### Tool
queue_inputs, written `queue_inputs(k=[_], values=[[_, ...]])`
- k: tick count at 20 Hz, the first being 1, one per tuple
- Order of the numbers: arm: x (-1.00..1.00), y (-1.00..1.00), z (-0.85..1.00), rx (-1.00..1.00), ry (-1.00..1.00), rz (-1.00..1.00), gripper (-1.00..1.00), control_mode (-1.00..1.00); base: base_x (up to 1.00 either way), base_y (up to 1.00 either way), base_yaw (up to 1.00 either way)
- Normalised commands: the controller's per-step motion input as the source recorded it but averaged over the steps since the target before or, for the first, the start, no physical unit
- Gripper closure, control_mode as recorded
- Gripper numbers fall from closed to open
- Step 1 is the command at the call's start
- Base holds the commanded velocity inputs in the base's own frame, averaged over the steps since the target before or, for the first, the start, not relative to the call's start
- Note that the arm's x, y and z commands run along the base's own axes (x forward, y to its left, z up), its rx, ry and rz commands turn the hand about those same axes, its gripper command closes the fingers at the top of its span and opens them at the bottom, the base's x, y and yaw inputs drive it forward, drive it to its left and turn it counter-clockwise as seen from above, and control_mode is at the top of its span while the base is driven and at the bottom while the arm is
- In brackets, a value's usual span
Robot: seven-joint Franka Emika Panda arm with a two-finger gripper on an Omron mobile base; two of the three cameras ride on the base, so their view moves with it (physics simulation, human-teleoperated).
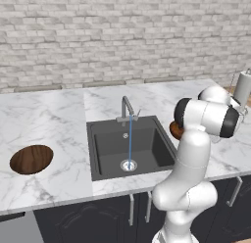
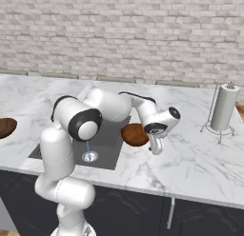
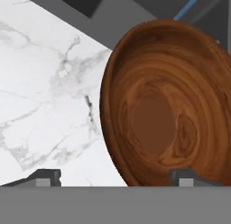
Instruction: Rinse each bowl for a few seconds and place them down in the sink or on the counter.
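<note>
The gripper (image 3: 115, 175) is spread apart, low over the right bowl (image 3: 167, 105) on the counter (image 2: 190, 159) beside the sink (image 1: 105, 139). Water runs from the faucet (image 1: 126, 107). The other bowl (image 1: 31, 158) lies far left; a paper towel roll (image 2: 224, 108) stands right.

Bright, even rendered light throughout, soft faint shadows, no glare, slightly coarse low-resolution edges.

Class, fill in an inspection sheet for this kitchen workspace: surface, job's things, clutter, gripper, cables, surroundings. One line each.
Surface: white marble counter over dark cabinets.
Job's things: left bowl on the counter left of the sink; right bowl on the counter right of it; faucet running into the drain.
Clutter: paper towel holder at far right.
Gripper: gripper beside the right bowl, open.
Cables: nothing seen.
Surroundings: pale brick wall.
</note>
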Motion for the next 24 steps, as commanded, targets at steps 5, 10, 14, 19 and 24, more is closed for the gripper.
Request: queue_inputs(k=[5, 10, 14, 19, 24], values=[[0.0, 0.0, 0.47, 0.09, -0.07, -0.02, -1.0, -1.0, 0.0, 0.0, 0.0], [0.0, 0.08, 0.61, 0.02, -0.06, -0.03, -1.0, -1.0, 0.0, 0.0, 0.0], [-0.28, 0.25, 0.54, -0.07, -0.14, -0.03, -1.0, -1.0, 0.0, 0.0, 0.0], [-0.76, 0.39, 0.43, -0.16, -0.24, -0.01, -1.0, -1.0, 0.0, 0.0, 0.0], [-0.7, 0.51, 0.31, -0.21, -0.33, 0.0, -1.0, -1.0, 0.0, 0.0, 0.0]])
